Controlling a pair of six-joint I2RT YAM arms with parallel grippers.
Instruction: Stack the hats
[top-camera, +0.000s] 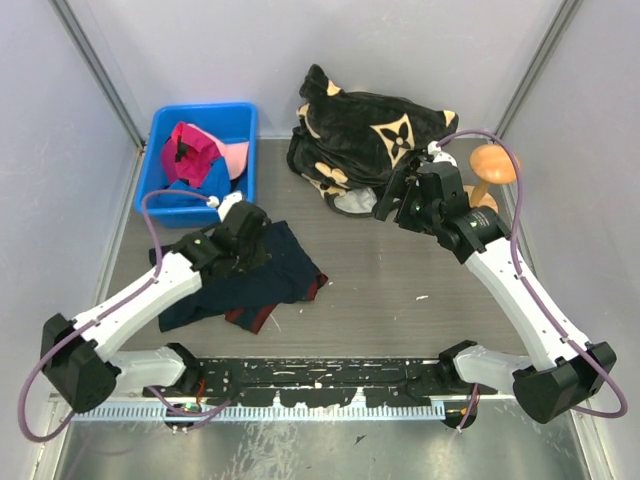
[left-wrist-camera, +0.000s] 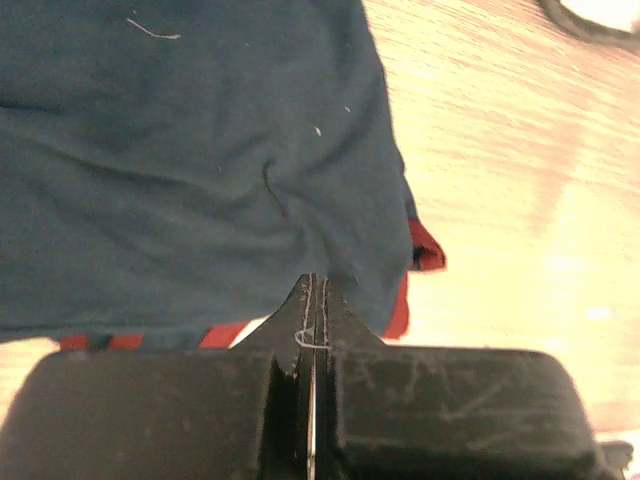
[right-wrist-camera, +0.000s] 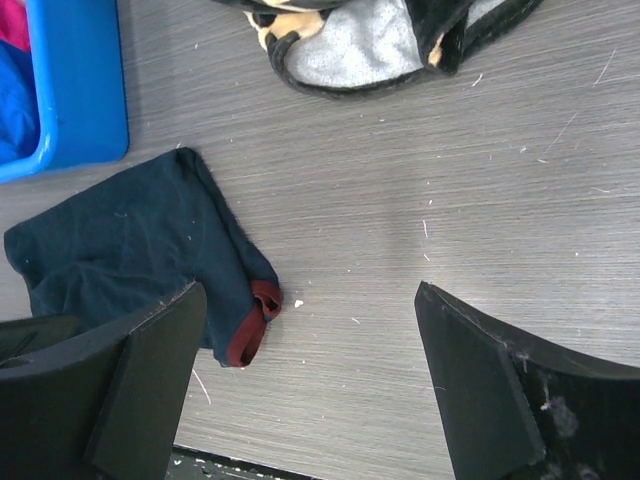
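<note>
The left jaws are pressed together, their tips well above a dark navy cloth (left-wrist-camera: 180, 170) with a red hem that lies flat on the bench (top-camera: 400, 290). No fold of it is caught between them. The cloth spreads ahead of these jaws and to their left, and bare bench shows to their right.

The right jaws stand spread wide and hold nothing, hanging over bare bench. The black plush bundle (top-camera: 370, 135) with tan flower marks lies just beyond them. A wooden stand (top-camera: 490, 165) with a round top is off to their right. The navy cloth lies to their left, with its red-hemmed corner nearest.

The hats sit piled in a blue plastic bin (top-camera: 160, 195) at the back left of the bench. It is just past the left jaws and well to the left of the right jaws. A magenta cap (top-camera: 190, 148) lies on top, a light pink cap (top-camera: 237, 157) is at its right, and a royal blue cap (top-camera: 205, 178) is on the side nearest the left jaws. None of the caps touches either pair of jaws.
</note>
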